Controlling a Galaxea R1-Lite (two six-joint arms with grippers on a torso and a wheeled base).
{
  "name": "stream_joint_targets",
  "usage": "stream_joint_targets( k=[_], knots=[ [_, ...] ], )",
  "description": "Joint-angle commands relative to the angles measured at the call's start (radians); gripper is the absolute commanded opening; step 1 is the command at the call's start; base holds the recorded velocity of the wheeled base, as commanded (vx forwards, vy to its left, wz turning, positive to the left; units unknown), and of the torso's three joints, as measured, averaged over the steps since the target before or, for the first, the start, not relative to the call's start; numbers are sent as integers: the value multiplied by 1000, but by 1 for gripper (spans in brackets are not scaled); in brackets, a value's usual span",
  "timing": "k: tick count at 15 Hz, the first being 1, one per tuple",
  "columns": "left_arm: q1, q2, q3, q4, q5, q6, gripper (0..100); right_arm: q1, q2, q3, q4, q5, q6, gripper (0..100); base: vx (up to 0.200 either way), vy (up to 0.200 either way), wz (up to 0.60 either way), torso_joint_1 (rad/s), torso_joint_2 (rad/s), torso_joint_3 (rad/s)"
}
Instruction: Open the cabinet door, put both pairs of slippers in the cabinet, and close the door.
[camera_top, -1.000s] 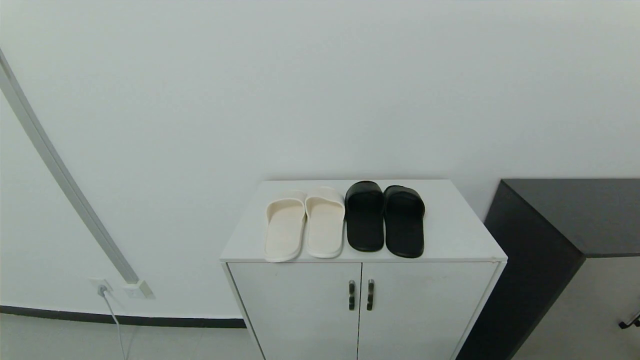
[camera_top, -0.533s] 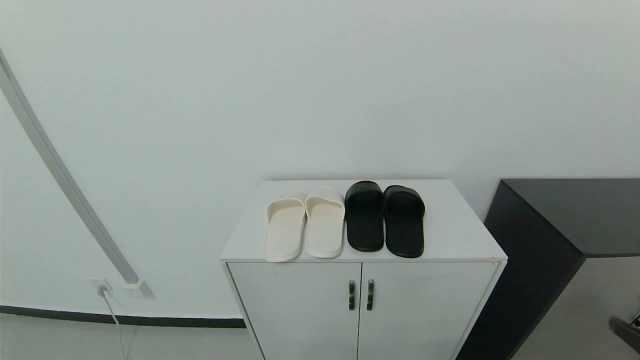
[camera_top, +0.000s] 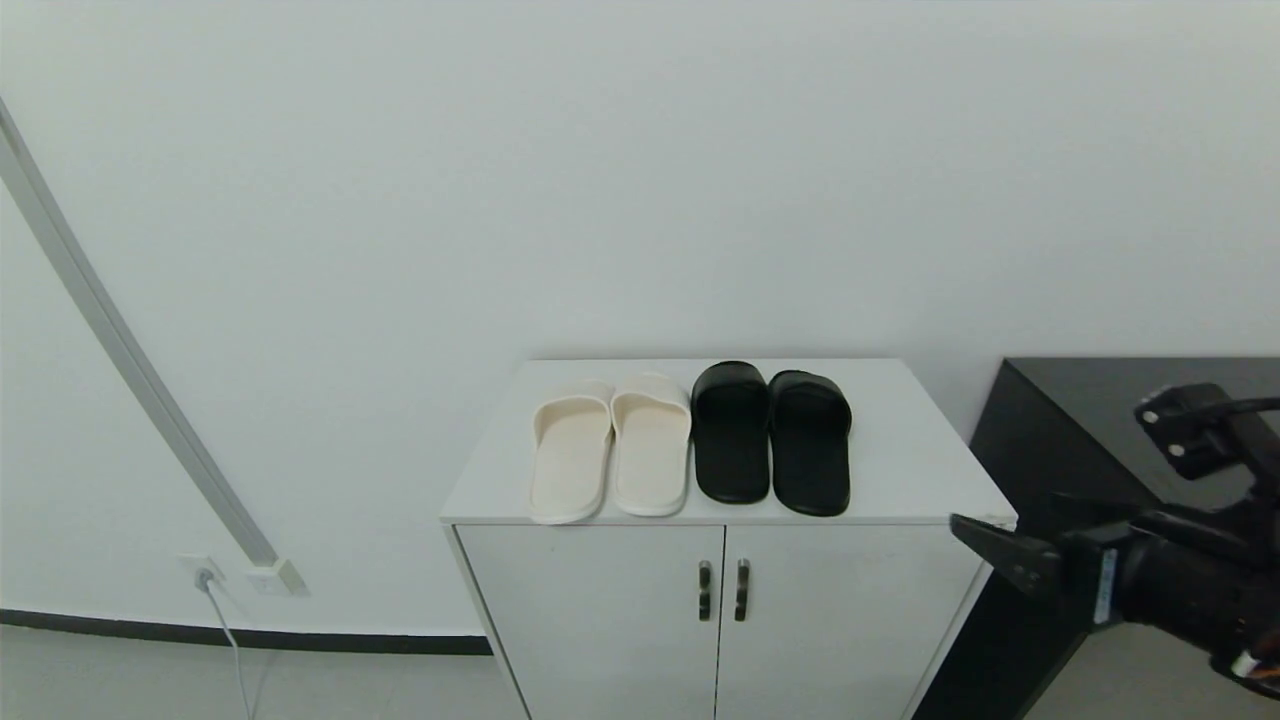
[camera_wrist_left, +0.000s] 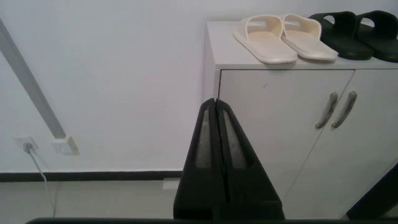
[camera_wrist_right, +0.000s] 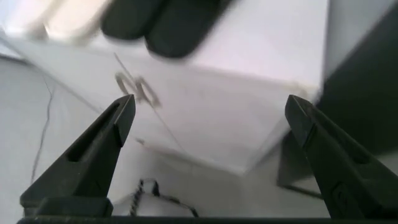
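**Right arm at the cabinet's right corner, doors not yet opened**

Your right gripper has its fingers spread wide with nothing between them; in the head view it sits just off the near right corner of the cabinet, at about the height of the door tops, pointing left. Your left gripper has its fingers pressed together on nothing; it hangs low, off the cabinet's left side, with the cabinet ahead of it and to its right.

Both doors are shut; the left door and right door meet at the middle, and the two handles stand side by side on either side of that seam. Each handle is a short upright bar, so its long axis runs up and down; I judge the spread fingers will have to close across it from the sides. From the right gripper the handles lie to the left and slightly lower, across the face of the right door; that arm looks the better placed of the two.

On the cabinet top the white slippers lie on the left and the black slippers on the right, the pairs touching, heels at the near edge and straps toward the far wall; none has been moved inside.

A dark counter stands just right of the cabinet, close behind the right arm; mind it when you swing the right door out.
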Motion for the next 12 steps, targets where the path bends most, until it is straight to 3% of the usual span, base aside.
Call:
stream_joint_targets(
  k=[1,5,12],
  knots=[
    [0,1,0,0,0,0,0,115,232,-164,-16,-114,47,100,0,0,0,0,0,0],
    [0,1,0,0,0,0,0,208,476,-393,-15,-281,75,100,0,0,0,0,0,0],
    [0,1,0,1,-2,0,0,161,827,-766,-13,-421,79,100,0,0,0,0,0,0]
  ],
)
